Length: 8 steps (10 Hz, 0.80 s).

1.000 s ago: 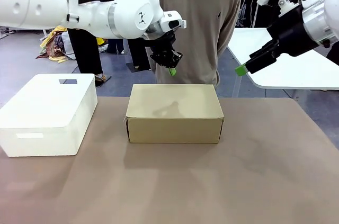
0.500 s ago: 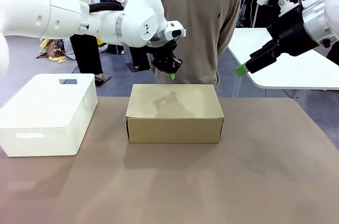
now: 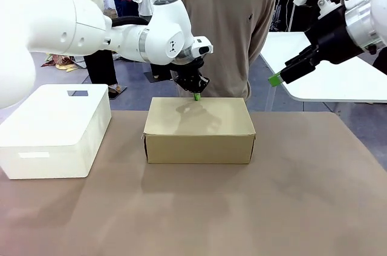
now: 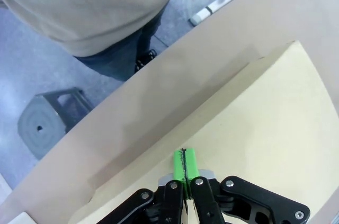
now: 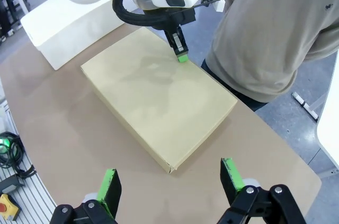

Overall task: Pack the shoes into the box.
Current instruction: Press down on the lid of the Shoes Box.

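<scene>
The tan cardboard box [image 3: 199, 127] stands in the middle of the table with its flap lid down, so its inside and the shoes are hidden. My left gripper [image 3: 196, 96] is shut, its green pads pressed together with nothing between them, and its tips sit right at the lid's far edge. The left wrist view shows the same left gripper [image 4: 185, 163] just over the lid [image 4: 265, 123]. From the right wrist view I see the box [image 5: 159, 97] and the left gripper [image 5: 182, 57] on its far edge. My right gripper [image 5: 172, 181] hangs open high above the table's right side.
An open white plastic bin [image 3: 53, 129] stands at the table's left. A person in a beige sweater [image 3: 227, 20] stands close behind the box at the far edge. A white table [image 3: 332, 77] is at the back right.
My left gripper has come down, from above the box's far side to the lid's far edge. The right arm has stayed still.
</scene>
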Motion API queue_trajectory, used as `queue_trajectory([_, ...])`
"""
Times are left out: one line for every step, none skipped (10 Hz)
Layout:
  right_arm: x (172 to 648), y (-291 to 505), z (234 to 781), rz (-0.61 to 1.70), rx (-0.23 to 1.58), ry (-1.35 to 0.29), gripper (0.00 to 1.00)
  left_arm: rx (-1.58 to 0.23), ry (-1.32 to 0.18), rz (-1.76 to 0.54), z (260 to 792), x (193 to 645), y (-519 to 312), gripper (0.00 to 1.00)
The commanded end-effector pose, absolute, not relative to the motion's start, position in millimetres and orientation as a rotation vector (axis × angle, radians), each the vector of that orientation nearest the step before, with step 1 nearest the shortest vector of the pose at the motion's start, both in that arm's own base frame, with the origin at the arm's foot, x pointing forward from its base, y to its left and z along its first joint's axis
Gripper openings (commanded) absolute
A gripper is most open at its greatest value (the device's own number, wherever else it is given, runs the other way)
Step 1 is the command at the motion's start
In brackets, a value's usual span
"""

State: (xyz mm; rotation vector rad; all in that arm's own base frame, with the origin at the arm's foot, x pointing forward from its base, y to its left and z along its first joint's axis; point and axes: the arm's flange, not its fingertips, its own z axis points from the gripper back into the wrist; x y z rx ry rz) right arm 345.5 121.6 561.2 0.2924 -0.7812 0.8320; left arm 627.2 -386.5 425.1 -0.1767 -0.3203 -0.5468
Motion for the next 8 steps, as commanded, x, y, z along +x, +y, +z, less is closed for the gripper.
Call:
queue_trajectory([344.9, 122.9, 558.0, 0.807, 0.284, -0.786, 1.0, -0.129, -0.266, -0.527, 417.4, 632.2, -391.2, 0.0])
queue_trajectory([344.9, 122.9, 558.0, 0.807, 0.284, -0.786, 1.0, -0.135, -0.271, -0.522, 420.9, 629.8, -389.4, 0.0])
queue_trajectory([344.9, 122.9, 558.0, 0.807, 0.284, -0.786, 1.0, -0.147, -0.301, -0.51, 435.8, 622.7, -385.2, 0.0])
queue_trajectory([344.9, 122.9, 558.0, 0.807, 0.284, -0.786, 1.0, -0.122, -0.349, -0.503, 452.4, 613.3, -381.8, 0.0])
queue_trajectory([344.9, 122.9, 558.0, 0.807, 0.284, -0.786, 1.0, -0.118, -0.369, -0.499, 465.3, 604.2, -379.3, 0.0])
queue_trajectory([344.9, 122.9, 558.0, 0.807, 0.284, -0.786, 1.0, -0.123, -0.364, -0.493, 472.2, 599.4, -377.0, 0.0])
queue_trajectory([344.9, 122.9, 558.0, 0.807, 0.284, -0.786, 1.0, -0.129, -0.361, -0.482, 477.1, 596.0, -372.6, 0.0])
queue_trajectory([344.9, 122.9, 558.0, 0.807, 0.284, -0.786, 1.0, -0.139, -0.338, -0.479, 483.4, 593.0, -367.9, 0.0])
